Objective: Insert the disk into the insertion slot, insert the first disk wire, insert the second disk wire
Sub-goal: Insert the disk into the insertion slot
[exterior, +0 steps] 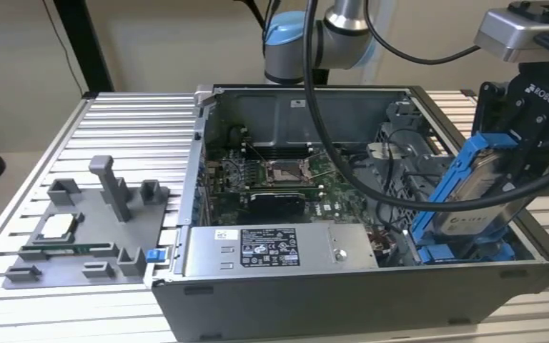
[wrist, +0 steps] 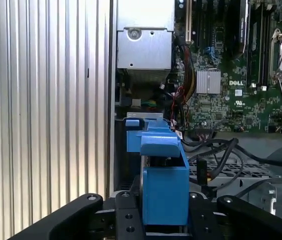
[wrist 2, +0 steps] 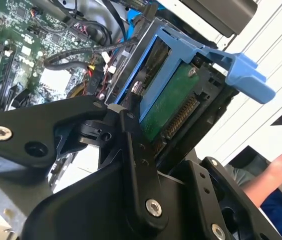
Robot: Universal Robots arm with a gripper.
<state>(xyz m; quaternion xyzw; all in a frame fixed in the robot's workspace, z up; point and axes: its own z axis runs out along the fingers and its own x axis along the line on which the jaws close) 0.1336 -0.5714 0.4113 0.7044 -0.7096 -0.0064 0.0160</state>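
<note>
Disk (exterior: 480,193) tilted, low end at slot (wrist: 253,172), 4 o'clock of case (exterior: 255,114) in the exterior view. Claw (wrist: 165,215) clamped on its blue frame's top end, likely angling it for entry. Case sits on desk (exterior: 131,128).

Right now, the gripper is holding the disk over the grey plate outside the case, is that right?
Not quite: the gripper does hold the disk, but at the end of the open case on the exterior view's right, not over the grey plate, which lies outside on that view's left. The exterior view shows it.
</note>
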